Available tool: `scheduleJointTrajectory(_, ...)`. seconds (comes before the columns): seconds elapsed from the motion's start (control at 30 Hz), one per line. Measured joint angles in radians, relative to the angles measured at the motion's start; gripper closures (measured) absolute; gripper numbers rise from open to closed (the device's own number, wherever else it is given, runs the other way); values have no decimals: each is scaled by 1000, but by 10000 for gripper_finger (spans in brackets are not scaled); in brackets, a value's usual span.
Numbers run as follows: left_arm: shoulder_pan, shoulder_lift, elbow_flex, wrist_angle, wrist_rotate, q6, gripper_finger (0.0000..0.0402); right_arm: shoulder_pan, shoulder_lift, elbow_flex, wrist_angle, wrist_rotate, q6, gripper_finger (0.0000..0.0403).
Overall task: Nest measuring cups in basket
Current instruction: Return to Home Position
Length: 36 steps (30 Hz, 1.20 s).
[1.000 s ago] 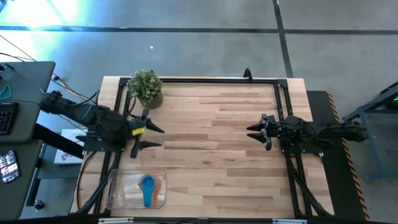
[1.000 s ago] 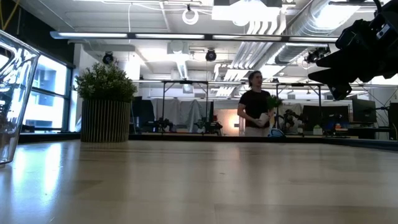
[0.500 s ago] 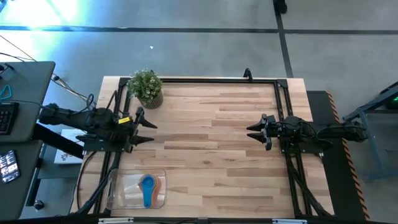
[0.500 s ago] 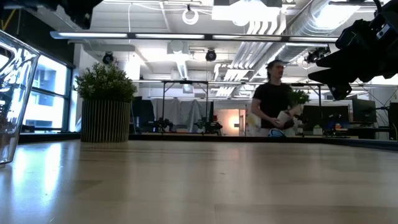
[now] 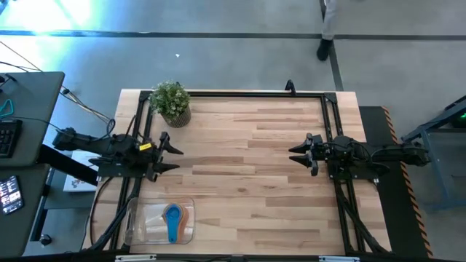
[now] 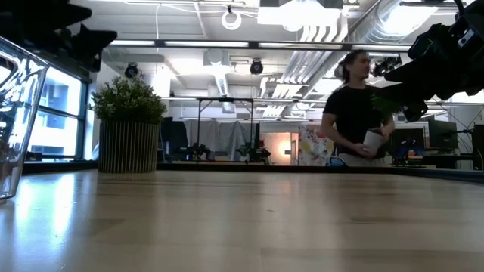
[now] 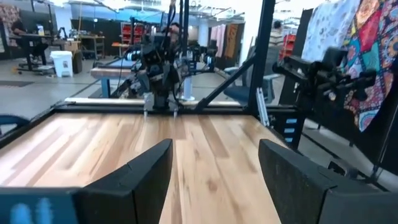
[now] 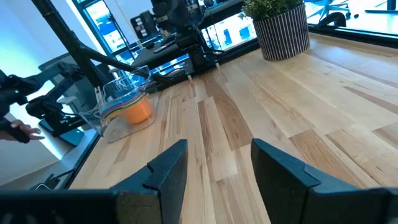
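The clear basket (image 5: 145, 222) sits at the table's near left corner. Inside it lies a stack of measuring cups (image 5: 173, 218), a light blue one on top with orange showing beneath. The right wrist view shows the basket (image 8: 118, 93) with the orange cup (image 8: 137, 111) at the bottom. The other colours are hidden. My left gripper (image 5: 179, 159) hovers open at the table's left side, farther back than the basket. My right gripper (image 5: 293, 155) hovers open at the right side. Both are empty in their wrist views (image 7: 214, 168) (image 8: 217, 168).
A small potted plant (image 5: 172, 102) stands at the far left corner. A black frame (image 5: 240, 93) runs along the table's far edge and sides. Bare wood lies between the two grippers. In the low view a person (image 6: 355, 113) walks in the room behind the table.
My left gripper has drawn back a little toward the table's left edge and come down; its arm now shows at the top left of the low view. It stays open. The person in the background has walked to the right.
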Motion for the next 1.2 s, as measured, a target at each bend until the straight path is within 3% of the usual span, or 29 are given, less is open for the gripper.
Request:
scheduleJointTrajectory(0.37, 0, -16, -83, -8, -38, -7, 174, 0, 0, 0, 0, 0, 0, 234)
scheduleJointTrajectory(0.63, 0, -2, -83, -44, -133, 106, 174, 0, 0, 0, 0, 0, 0, 234)
scheduleJointTrajectory(1.2, 0, -2, -83, -43, -132, 103, 174, 0, 0, 0, 0, 0, 0, 234)
